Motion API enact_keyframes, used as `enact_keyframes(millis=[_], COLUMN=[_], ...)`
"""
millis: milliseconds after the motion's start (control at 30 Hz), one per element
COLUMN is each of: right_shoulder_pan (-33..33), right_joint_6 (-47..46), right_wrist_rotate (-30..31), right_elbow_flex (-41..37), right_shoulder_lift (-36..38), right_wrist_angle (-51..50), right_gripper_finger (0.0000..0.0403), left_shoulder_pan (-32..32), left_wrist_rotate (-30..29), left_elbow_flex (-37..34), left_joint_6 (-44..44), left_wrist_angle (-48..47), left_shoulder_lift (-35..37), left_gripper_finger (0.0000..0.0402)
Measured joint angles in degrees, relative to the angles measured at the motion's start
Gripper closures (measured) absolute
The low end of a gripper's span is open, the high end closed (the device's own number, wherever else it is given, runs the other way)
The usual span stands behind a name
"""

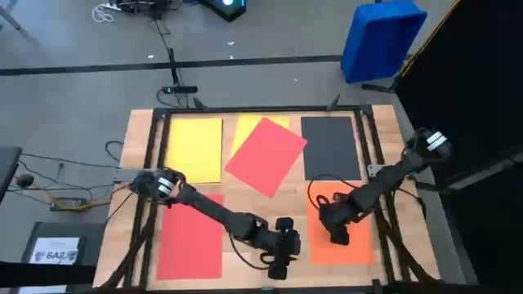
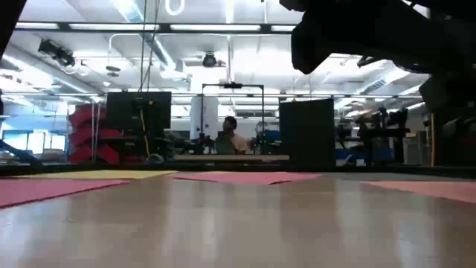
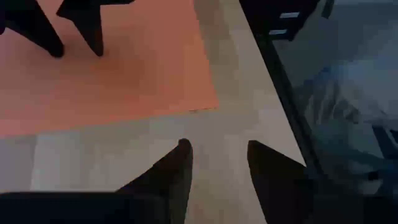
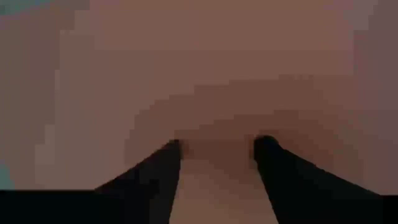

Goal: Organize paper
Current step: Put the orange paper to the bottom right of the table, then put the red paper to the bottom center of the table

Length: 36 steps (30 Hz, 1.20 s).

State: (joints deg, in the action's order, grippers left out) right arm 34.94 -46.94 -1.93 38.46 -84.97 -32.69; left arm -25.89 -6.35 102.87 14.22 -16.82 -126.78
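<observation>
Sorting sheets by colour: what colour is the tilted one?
Red, clearest in the high view.

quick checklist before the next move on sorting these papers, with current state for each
1. Right gripper over the orange sheet, fingers apart: ok.
2. Right fingertips actually touching the orange sheet: cannot tell.
3. Left gripper open, holding nothing, over bare table just off the orange sheet's corner: ok.
4. Tilted red sheet squared with the others: not ok, it lies askew over a yellow sheet.
5. Other yellow sheet, dark sheet and second red sheet flat and straight: ok.
6. Arms apart from each other: ok, though the grippers are close.
</observation>
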Motion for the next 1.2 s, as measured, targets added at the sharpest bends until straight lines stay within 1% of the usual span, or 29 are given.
enact_keyframes(millis=[233, 533, 633, 733, 833, 933, 967, 1067, 1200], right_shoulder_pan=[0.0, 0.0, 0.0, -0.1, -0.2, -1.1, -1.6, -3.6, -7.2], right_joint_6=[-0.2, -1.0, -1.1, -1.0, -0.4, 1.8, 2.8, 6.4, 11.9], right_wrist_rotate=[0.4, 2.9, 3.3, 4.1, 5.5, 8.9, 10.3, 14.1, 17.4], right_elbow_flex=[-0.2, -0.3, -0.3, -0.3, -0.2, -0.2, -0.2, -0.2, -0.1], right_shoulder_lift=[1.0, 5.6, 6.8, 8.1, 9.3, 10.6, 11.0, 12.2, 12.6], right_wrist_angle=[0.0, -1.0, -0.8, -0.7, -0.5, 0.5, 1.2, 3.7, 8.5], right_gripper_finger=[0.0213, 0.0213, 0.0213, 0.0213, 0.0213, 0.0213, 0.0213, 0.0213, 0.0213], left_shoulder_pan=[0.0, 0.0, 0.0, 0.0, 0.3, 1.2, 1.8, 4.5, 9.7], left_wrist_rotate=[0.0, 0.0, -0.5, -3.9, -10.6, -16.1, -16.9, -16.8, -13.5], left_elbow_flex=[0.0, 0.0, 0.0, 0.0, 0.0, -0.1, -0.8, -5.0, -15.2], left_joint_6=[0.0, 0.0, -0.5, -2.1, -3.6, -5.1, -5.6, -6.9, -7.9], left_wrist_angle=[0.0, -1.1, -3.0, -8.7, -16.4, -22.8, -23.2, -23.3, -18.6], left_shoulder_lift=[0.0, 0.0, 0.2, 1.8, 4.8, 7.6, 8.3, 11.3, 15.9], left_gripper_finger=[0.0264, 0.0264, 0.0264, 0.0264, 0.0264, 0.0264, 0.0264, 0.0264, 0.0264])
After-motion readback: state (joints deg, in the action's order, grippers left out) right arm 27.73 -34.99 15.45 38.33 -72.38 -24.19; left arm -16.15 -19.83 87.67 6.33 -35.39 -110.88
